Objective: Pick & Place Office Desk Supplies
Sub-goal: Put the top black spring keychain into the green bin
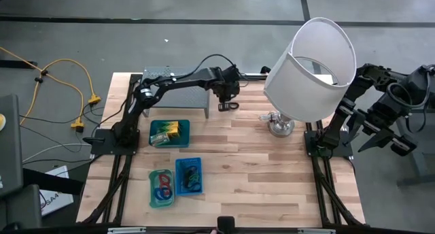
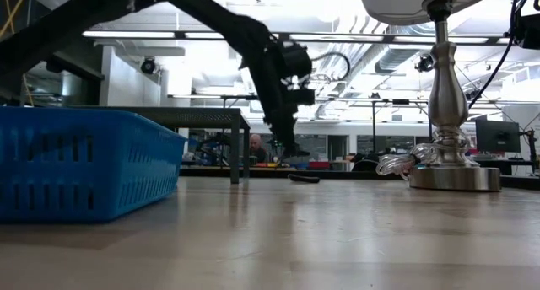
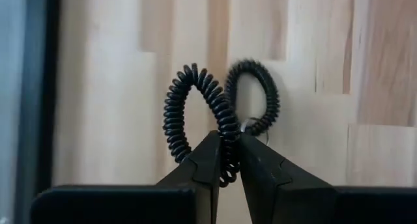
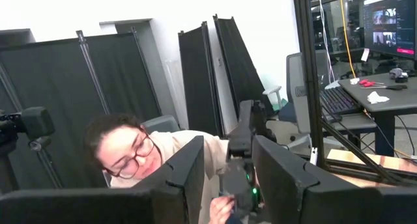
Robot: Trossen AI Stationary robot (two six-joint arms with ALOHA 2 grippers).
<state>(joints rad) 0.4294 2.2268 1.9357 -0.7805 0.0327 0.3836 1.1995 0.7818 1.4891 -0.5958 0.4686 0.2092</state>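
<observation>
A black coiled loop (image 3: pixel 195 107) is in my left gripper (image 3: pixel 228 142), which is shut on it. In the high view my left gripper (image 1: pixel 229 106) stands just right of the grey rack (image 1: pixel 173 84), over the table's far middle. Near the table's left front, three small trays hold other supplies: yellow-green packets (image 1: pixel 168 130), red and blue rings (image 1: pixel 161 186) and black loops (image 1: pixel 190 174). My right gripper (image 4: pixel 228 165) is open and held up off the table's right side, with nothing between its fingers. My left gripper pinches one strand of the coil (image 3: pixel 225 129) between its two fingertips. The fingers slant steeply down from the table's far side. The loop sticks out beyond the fingertips, and a second black loop lies on the table.
A tall lamp with a white shade (image 1: pixel 312 64) and a metal base (image 1: pixel 281 125) stands right of my left gripper. The blue tray (image 2: pixel 84 159) fills the low view's left. A person shows in the room behind my right gripper. Bare wood lies at the table's near right.
</observation>
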